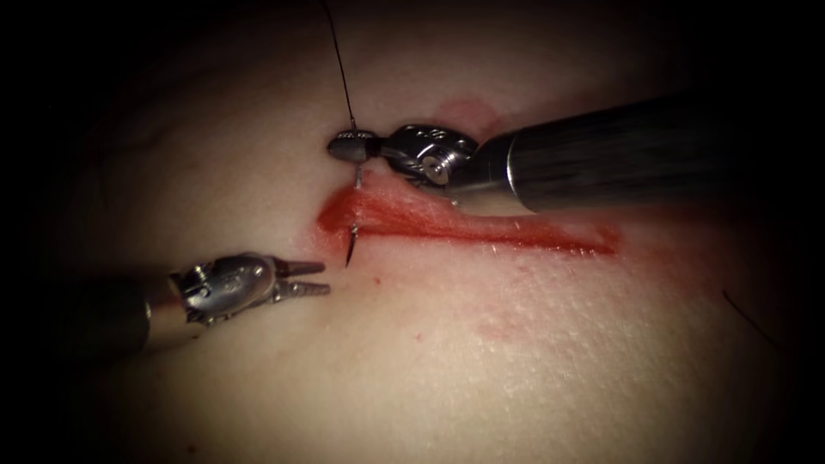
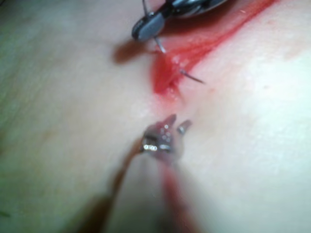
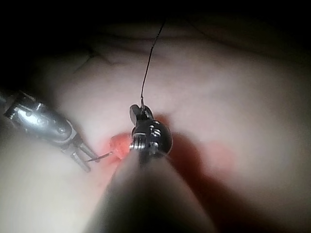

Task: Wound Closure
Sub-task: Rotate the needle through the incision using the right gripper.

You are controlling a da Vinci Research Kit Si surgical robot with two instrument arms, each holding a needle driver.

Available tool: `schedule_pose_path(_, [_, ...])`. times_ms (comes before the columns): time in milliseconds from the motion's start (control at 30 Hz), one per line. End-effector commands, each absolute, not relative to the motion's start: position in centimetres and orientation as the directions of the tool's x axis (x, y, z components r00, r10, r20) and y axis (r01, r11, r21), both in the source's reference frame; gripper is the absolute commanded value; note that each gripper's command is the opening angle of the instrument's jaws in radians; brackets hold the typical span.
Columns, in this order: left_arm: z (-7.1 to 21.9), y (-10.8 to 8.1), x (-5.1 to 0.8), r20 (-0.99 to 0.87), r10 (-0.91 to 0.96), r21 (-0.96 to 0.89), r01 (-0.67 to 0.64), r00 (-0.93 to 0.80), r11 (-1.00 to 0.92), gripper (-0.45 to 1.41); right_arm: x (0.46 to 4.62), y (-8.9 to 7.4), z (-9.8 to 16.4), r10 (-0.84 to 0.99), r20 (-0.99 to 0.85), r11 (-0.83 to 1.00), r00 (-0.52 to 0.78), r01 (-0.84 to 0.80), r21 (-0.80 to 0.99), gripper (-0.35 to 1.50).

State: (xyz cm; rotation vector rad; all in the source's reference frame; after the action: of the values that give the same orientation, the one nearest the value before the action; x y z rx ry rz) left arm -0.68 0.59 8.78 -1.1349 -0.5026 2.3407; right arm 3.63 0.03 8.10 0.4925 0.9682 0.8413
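From my console, I saw the right gripper (image 1: 348, 146) clamped on the needle (image 1: 353, 234) near its swaged tail end, just above the left end of the cut (image 1: 468, 225) in the tissue (image 1: 481, 361). The needle ran down from those jaws into the far edge of the cut, passed under the red-stained lip, and its pointed tip stuck out again on the near side, bare and dark against the pale surface. The thread (image 1: 340, 64) rose from the needle's tail, straight up and away into the dark.

The left gripper (image 1: 320, 279) sat just left of and slightly below the emerging tip, its jaws parted a little and holding nothing; I could see a small gap between it and the needle point. In the left wrist view the same gripper (image 2: 177, 124) hovered near the tip of the needle (image 2: 193, 76), jaws apart, with the right gripper (image 2: 146, 26) beyond the cut. In the right wrist view the right gripper (image 3: 141, 114) held closed with the thread (image 3: 148, 63) leading off from it, and the left gripper (image 3: 83, 158) stood close by the needle tip (image 3: 99, 157).

Red fluid (image 1: 404, 215) filled the cut along its length.
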Motion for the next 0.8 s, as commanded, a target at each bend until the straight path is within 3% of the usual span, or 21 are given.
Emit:
schedule_pose_path(33, [8.86,0.56,-0.73,-0.623,0.57,-0.518,-0.264,-0.535,-0.814,-0.1,3.7,-0.04,8.17,0.817,-0.491,0.576,0.302,-0.389,0.719,-0.35])
schedule_pose_path(467, [8.88,0.57,-0.74,-0.619,0.568,-0.514,-0.267,-0.542,-0.815,-0.09,3.72,-0.29,8.1,0.902,-0.29,0.403,0.32,-0.383,0.831,-0.35])
schedule_pose_path(800, [8.88,0.57,-0.78,-0.621,0.565,-0.51,-0.268,-0.543,-0.817,-0.09,3.49,-0.21,8.14,0.889,-0.29,0.442,0.355,-0.494,0.749,-0.35])
